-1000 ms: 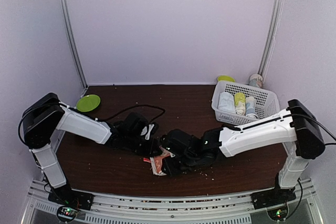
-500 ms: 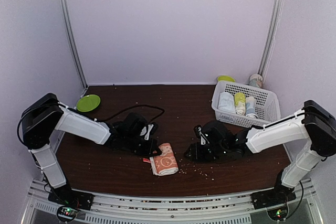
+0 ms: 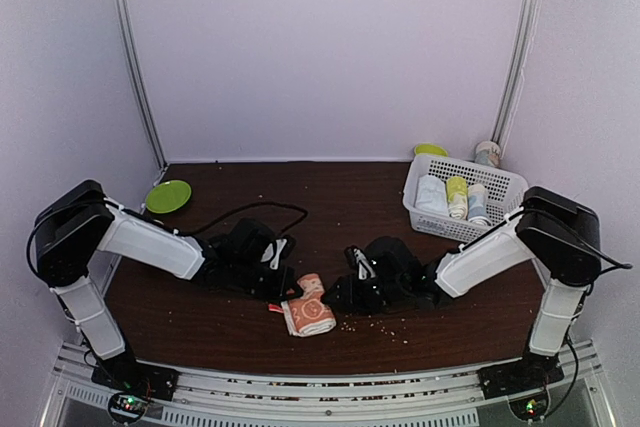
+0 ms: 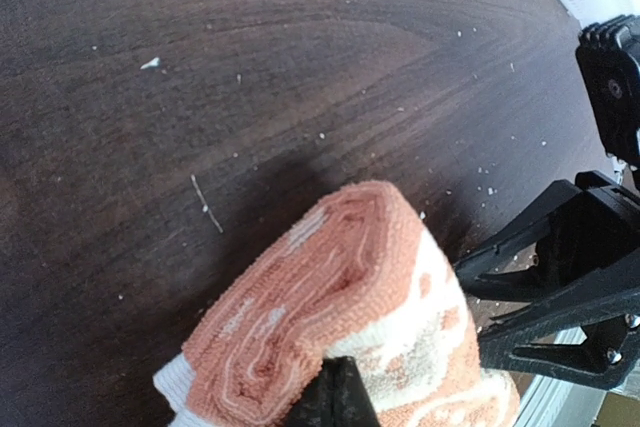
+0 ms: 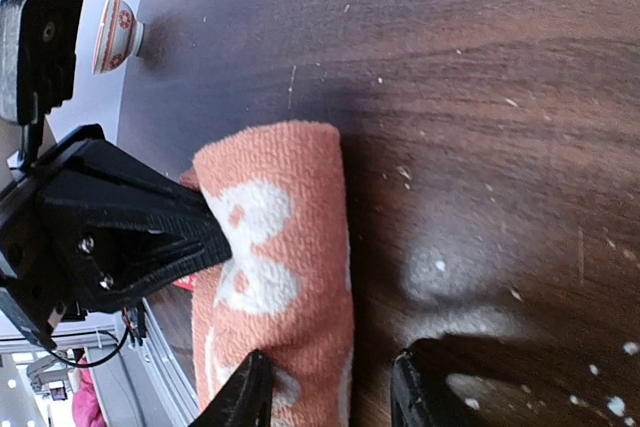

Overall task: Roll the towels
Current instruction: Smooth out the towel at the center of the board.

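Small orange terry towel with cream patterns (image 5: 280,247): rolled into a short fat cylinder, lying on its side at the near middle of the dark wood-grain bench (image 5: 480,67), spiral end facing the left arm. Left gripper (image 4: 338,395): jaws closed, tip against that spiral end; cannot tell whether a fold of cloth is pinched. Right gripper (image 5: 325,392): jaws open and gripping nothing, one over the top of the roll, the other down on the bench just beside it. Step in hand, as I read it: securing the finished roll so it does not spring loose. To do it well, the right jaws want to shift sideways until they straddle the whole roll, not half of it, then drop until both tips are near the bench and close across the outer flap. Terry is soft and squashes, so close firmly. The left tip should hold the end meanwhile — release only once the right has it. The two grippers sit very near each other; watch for a knock. Pale crumbs (image 3: 385,325) scattered close by.
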Controlling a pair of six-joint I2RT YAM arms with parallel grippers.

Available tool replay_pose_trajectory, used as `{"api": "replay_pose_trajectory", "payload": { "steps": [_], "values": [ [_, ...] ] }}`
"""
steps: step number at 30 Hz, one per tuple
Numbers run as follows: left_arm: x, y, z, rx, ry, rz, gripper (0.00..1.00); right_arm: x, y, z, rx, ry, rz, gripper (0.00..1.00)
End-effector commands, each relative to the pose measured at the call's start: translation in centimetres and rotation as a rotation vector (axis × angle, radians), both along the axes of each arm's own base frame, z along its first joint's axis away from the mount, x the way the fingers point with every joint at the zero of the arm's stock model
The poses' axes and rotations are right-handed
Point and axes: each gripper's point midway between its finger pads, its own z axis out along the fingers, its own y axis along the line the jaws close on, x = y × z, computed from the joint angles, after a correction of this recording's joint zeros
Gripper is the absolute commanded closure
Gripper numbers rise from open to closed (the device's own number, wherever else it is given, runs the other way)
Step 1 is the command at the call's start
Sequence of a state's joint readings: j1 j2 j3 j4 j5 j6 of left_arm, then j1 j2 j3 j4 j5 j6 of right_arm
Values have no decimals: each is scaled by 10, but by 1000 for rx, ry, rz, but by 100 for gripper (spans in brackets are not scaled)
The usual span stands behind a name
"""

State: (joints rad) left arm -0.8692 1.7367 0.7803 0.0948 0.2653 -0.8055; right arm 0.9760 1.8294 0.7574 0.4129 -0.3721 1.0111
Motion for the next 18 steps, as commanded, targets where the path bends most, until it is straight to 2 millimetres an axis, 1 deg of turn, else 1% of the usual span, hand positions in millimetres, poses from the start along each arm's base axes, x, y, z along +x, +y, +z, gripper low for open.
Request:
{"api": "replay_pose_trajectory", "payload": {
  "steps": [1, 5, 9, 10, 13, 14, 18],
  "values": [
    [-27, 45, -49, 185, 126, 40, 100, -8, 7, -15, -39, 45, 30, 57],
    [-29, 45, -49, 163, 126, 43, 100, -14, 20, -12, -52, 44, 70, 58],
    [-29, 46, -39, 153, 111, 43, 100, -17, 21, -19, -137, 31, 88, 60],
    [-29, 47, -35, 154, 106, 42, 98, -17, 20, -21, -164, 24, 93, 60],
    [-28, 46, -21, 146, 87, 32, 84, -18, 17, -26, -219, 14, 100, 60],
    [-28, 46, -17, 144, 82, 28, 80, -18, 17, -27, -227, 11, 100, 60],
    [-28, 43, 4, 122, 58, 9, 72, -18, 16, -31, -249, 12, 96, 60]
  ]
}}
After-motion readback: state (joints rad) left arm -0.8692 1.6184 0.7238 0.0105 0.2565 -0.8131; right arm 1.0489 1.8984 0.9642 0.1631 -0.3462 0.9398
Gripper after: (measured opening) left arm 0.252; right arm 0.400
